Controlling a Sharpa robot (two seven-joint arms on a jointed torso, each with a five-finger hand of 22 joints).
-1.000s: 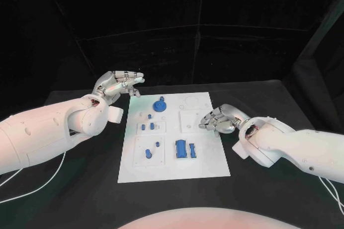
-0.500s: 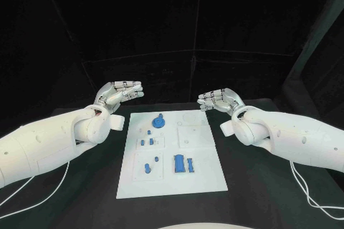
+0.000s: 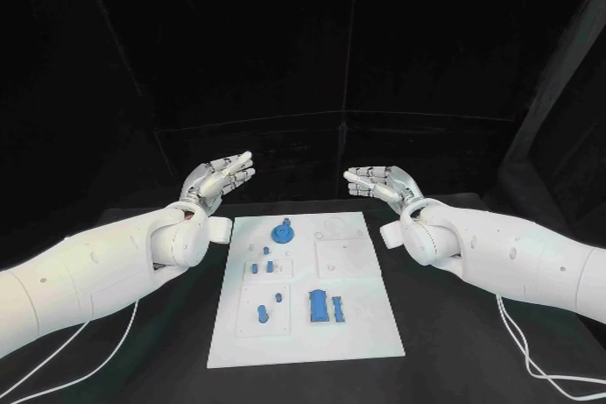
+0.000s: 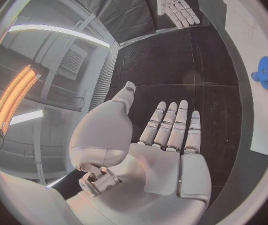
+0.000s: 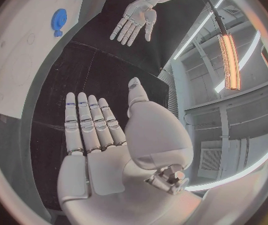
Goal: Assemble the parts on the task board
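- Plainly still moving: left hand (image 3: 217,178) and right hand (image 3: 379,183) raised above the far end of the desk (image 3: 468,316), palms flat, fingers spread, holding nothing, well apart from every piece.
- Seemingly partly assembled, though impossible to tell for certain which pieces sit seated and which merely lie loose.
- Task board (image 3: 366,325): a long white plate at the middle of the desk, running from near to far, divided into shallow square fields.
- Blue gear (image 3: 285,234) standing at the far left field, with a small blue piece beside it at its far edge.
- Small blue pegs (image 3: 264,265) scattered just nearer, in the left column.
- Blue block (image 3: 320,305) with a narrower strip beside it at the near middle.
- Right-hand far fields bare white, probably still waiting for pieces.
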